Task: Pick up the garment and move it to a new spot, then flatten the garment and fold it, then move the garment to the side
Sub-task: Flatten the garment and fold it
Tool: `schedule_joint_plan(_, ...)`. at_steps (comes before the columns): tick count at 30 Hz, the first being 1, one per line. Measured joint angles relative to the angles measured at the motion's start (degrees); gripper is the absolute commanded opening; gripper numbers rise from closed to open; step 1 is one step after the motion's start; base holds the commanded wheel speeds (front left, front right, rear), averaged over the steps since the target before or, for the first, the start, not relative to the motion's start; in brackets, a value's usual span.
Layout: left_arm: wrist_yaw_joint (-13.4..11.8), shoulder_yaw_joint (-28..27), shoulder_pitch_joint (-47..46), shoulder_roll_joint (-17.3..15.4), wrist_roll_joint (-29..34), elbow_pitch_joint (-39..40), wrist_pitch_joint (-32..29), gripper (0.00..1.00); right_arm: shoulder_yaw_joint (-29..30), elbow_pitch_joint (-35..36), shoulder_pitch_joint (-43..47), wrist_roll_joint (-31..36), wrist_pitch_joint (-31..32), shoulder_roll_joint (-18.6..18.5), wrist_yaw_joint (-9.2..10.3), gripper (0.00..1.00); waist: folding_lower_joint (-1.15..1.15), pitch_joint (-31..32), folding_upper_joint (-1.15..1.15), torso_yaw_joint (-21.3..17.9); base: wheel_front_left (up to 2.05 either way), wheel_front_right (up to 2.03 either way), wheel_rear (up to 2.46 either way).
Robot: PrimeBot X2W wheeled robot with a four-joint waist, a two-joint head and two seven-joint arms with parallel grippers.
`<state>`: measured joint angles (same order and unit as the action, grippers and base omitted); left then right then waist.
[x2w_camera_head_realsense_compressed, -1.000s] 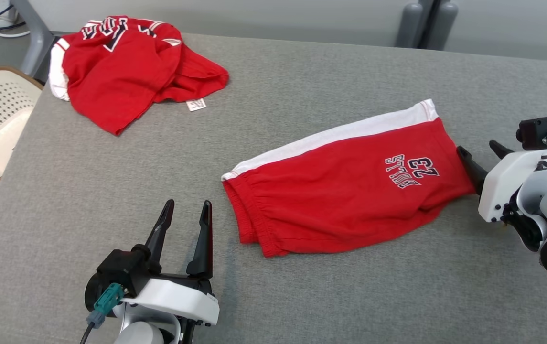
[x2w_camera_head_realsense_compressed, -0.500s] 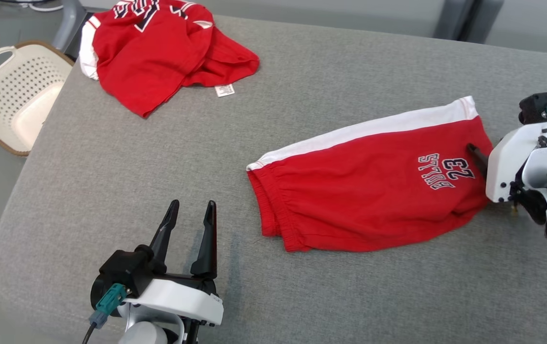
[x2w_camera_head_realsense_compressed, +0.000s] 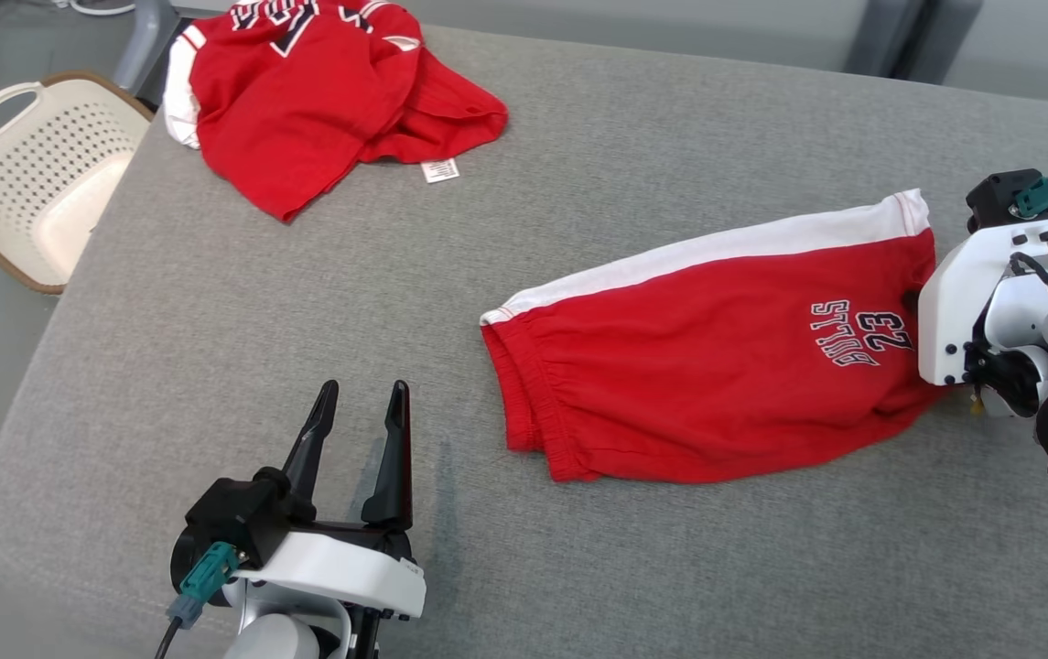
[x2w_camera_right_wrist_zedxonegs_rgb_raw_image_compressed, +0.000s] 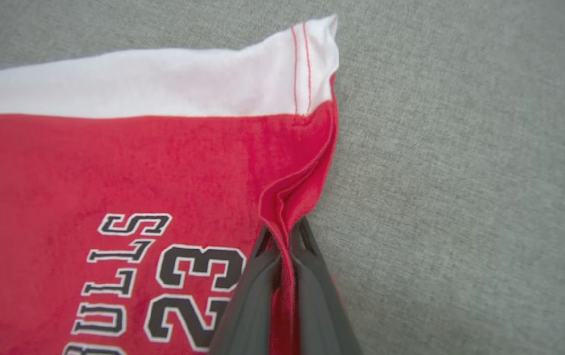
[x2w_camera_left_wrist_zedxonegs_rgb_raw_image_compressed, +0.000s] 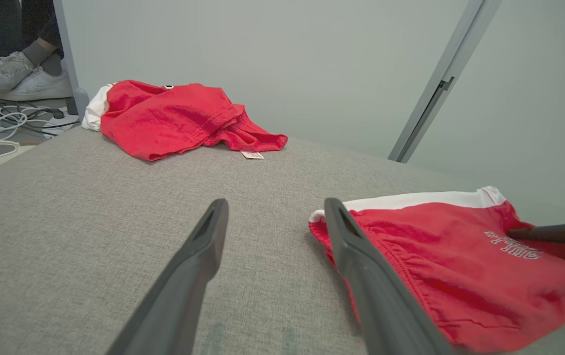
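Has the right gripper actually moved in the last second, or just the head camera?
Yes. Against the 23 print on the red shorts, the right gripper has closed in onto the leg hem, jaws now shut on it.

I count three things
Two red garments: the shorts (x2w_camera_head_realsense_compressed: 697, 384), and a jersey (x2w_camera_head_realsense_compressed: 304, 82) beyond the shorts, to the left; one basket (x2w_camera_head_realsense_compressed: 38, 165), farther left of the shorts.
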<state>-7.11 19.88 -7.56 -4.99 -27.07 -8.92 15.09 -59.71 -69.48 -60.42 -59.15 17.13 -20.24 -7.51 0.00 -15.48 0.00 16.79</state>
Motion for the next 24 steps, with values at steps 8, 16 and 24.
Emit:
schedule_joint_plan(8, 0.3, -1.0, 0.0, 0.0, 0.8, 0.2, 0.0, 1.00, -0.9, 3.5, 0.4, -0.5, -2.6, -0.5, 0.00, 0.00, 0.00, 0.2, 0.00, -3.6, 0.00, 0.00, 0.00)
schedule_joint_plan(16, 0.6, -1.0, 0.0, -0.7, 1.5, 0.5, 0.0, 1.00, -0.4, 10.7, 4.1, -3.7, -7.6, -3.1, 0.01, 0.00, 0.00, 1.5, 0.00, -9.7, 0.00, 0.00, 0.00)
schedule_joint_plan(24, 0.5, -0.3, 0.0, -1.6, 2.0, 1.5, -0.9, 1.00, 0.9, 14.1, 8.1, -7.1, -11.5, -6.4, 0.01, 0.00, 0.00, 2.3, 0.00, -16.3, 0.00, 0.00, 0.00)
